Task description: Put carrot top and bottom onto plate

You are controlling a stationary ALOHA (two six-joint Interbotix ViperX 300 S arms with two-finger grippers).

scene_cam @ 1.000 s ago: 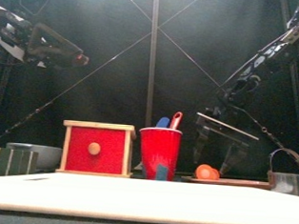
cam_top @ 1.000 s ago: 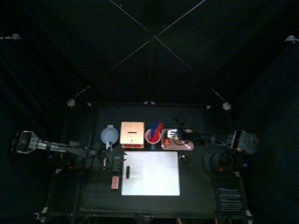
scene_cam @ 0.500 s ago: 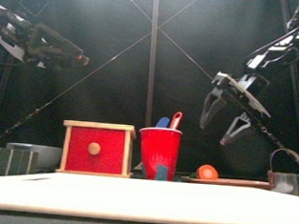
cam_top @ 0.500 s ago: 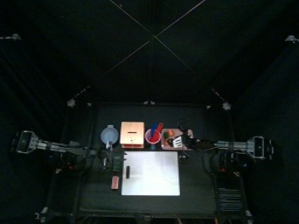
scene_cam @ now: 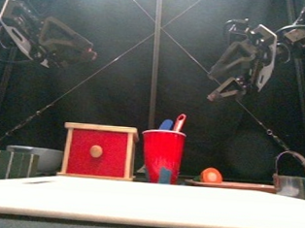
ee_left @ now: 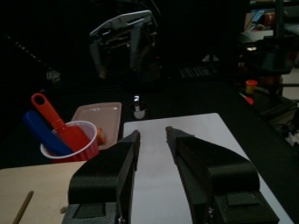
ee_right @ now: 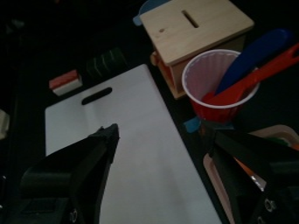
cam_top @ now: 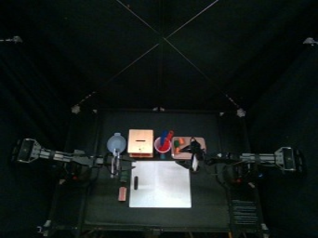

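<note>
The right arm has lifted away from the shallow pinkish-tan rectangular plate (scene_cam: 233,185); its black two-fingered right gripper (scene_cam: 240,61), fingers spread wide, now hangs high above the desk, turned sideways. The small orange carrot piece (scene_cam: 211,175) on the plate is now unobscured.

Pretty dim overall, black curtains (cam_top: 159,56) eat most of the light. From above, only the white board (cam_top: 162,184) really glows, everything around it stays murky. At table height the light falls from overhead down the middle, and the near board (scene_cam: 147,205) is a soft, blurry band. The red cup (scene_cam: 164,156) looks crisp; the raised arms are a bit smeared.
</note>
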